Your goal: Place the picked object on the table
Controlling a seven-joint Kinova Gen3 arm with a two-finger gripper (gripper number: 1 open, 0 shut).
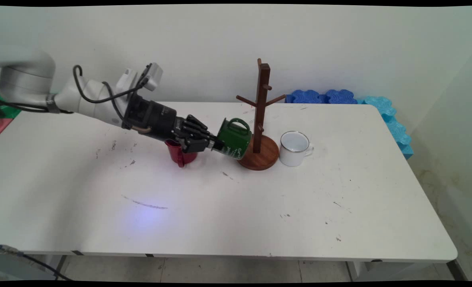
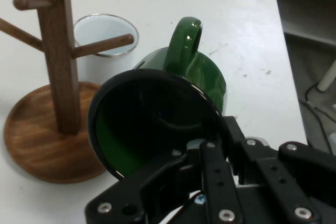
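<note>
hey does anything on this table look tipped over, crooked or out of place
Only the green mug: the gripper holds it by the rim, tipped on its side, handle up, beside the wooden mug tree. The white mug stands upright.

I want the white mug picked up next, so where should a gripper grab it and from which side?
Judging by its pose, take the white mug by its rim from above: it stands upright, mouth open. Use the near or far rim; its handle juts right and the wooden rack crowds its left.

White table [image 1: 259, 207]: red cup [image 1: 178, 153], mug tree [image 1: 261, 119], white mug [image 1: 295, 148].
</note>
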